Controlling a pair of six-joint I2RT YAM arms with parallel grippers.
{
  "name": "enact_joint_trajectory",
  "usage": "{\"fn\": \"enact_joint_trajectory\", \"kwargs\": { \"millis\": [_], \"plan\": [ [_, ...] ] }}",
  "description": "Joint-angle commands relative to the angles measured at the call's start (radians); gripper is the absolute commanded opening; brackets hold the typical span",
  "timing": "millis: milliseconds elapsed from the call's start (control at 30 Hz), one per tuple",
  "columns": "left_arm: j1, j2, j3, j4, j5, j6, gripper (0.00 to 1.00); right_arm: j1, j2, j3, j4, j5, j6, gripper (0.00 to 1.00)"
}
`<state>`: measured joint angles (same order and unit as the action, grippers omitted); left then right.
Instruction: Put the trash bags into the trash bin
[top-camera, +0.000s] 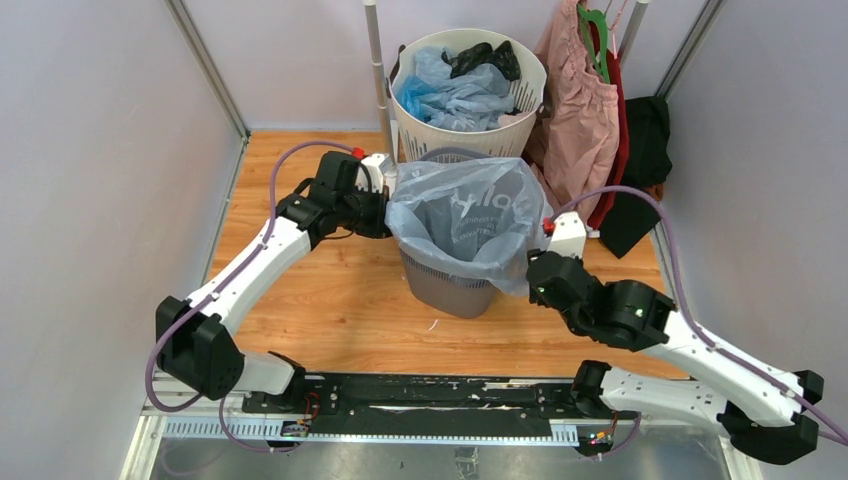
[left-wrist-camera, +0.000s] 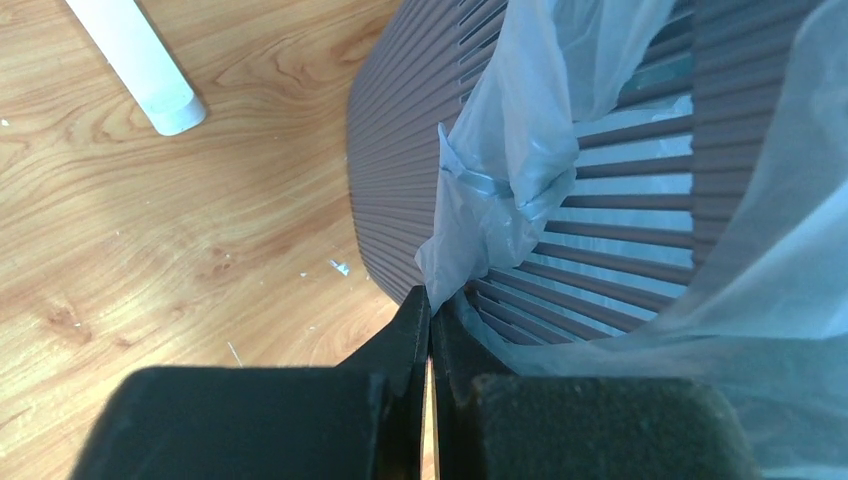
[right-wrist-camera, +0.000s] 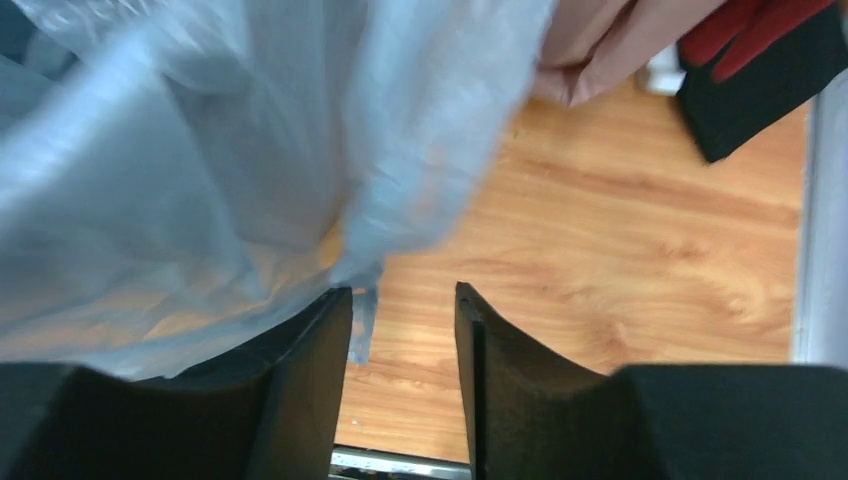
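Observation:
The dark grey trash bin (top-camera: 450, 290) stands mid-floor. A large pale blue see-through trash bag (top-camera: 465, 215) with faint lettering is draped over its mouth and hangs inside. My left gripper (top-camera: 388, 215) is at the bin's left rim. In the left wrist view it (left-wrist-camera: 430, 305) is shut on a pinched fold of the bag (left-wrist-camera: 520, 170), just outside the slatted bin wall (left-wrist-camera: 400, 180). My right gripper (top-camera: 532, 272) is at the bag's right edge. In the right wrist view it (right-wrist-camera: 405, 300) is open and the bag (right-wrist-camera: 200, 180) lies over its left finger, with a bit of the bag's edge between the jaws.
A round white slotted basket (top-camera: 520, 95) behind the bin holds more blue bags (top-camera: 450, 95) and a black one. A white pole (top-camera: 378, 70) stands beside it. A pink garment (top-camera: 580, 110) hangs back right above dark clothes (top-camera: 640, 170). Grey walls close both sides.

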<state>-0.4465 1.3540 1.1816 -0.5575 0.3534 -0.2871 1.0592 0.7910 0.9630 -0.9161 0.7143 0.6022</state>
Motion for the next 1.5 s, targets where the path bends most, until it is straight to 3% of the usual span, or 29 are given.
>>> {"fn": "enact_joint_trajectory", "kwargs": {
  "millis": [0, 67, 200, 500, 667, 900, 1267, 1467],
  "plan": [
    [0.003, 0.022, 0.046, -0.006, -0.012, 0.021, 0.05, -0.007, -0.009, 0.196, -0.115, 0.037, -0.069, 0.53],
    [0.007, 0.038, 0.071, -0.012, -0.013, 0.025, 0.07, -0.007, 0.000, 0.289, -0.167, 0.043, -0.105, 0.62],
    [0.017, 0.074, 0.100, -0.014, -0.010, 0.032, 0.07, -0.007, 0.027, 0.473, -0.236, 0.075, -0.188, 0.64],
    [0.035, 0.150, 0.145, 0.016, 0.007, 0.018, 0.07, -0.045, 0.288, 0.716, 0.017, -0.070, -0.669, 0.68],
    [0.037, 0.220, 0.197, 0.024, 0.034, 0.007, 0.07, -0.223, 0.421, 0.790, 0.073, -0.309, -0.682, 0.68],
    [0.037, 0.270, 0.239, 0.025, 0.050, 0.004, 0.07, -0.569, 0.461, 0.757, 0.149, -0.686, -0.621, 0.69],
    [0.038, 0.326, 0.310, -0.006, 0.053, 0.022, 0.06, -0.786, 0.415, 0.610, 0.249, -1.154, -0.542, 0.71],
    [0.038, 0.346, 0.327, -0.010, 0.054, 0.026, 0.06, -0.816, 0.446, 0.584, 0.265, -1.277, -0.525, 0.68]
  ]
}}
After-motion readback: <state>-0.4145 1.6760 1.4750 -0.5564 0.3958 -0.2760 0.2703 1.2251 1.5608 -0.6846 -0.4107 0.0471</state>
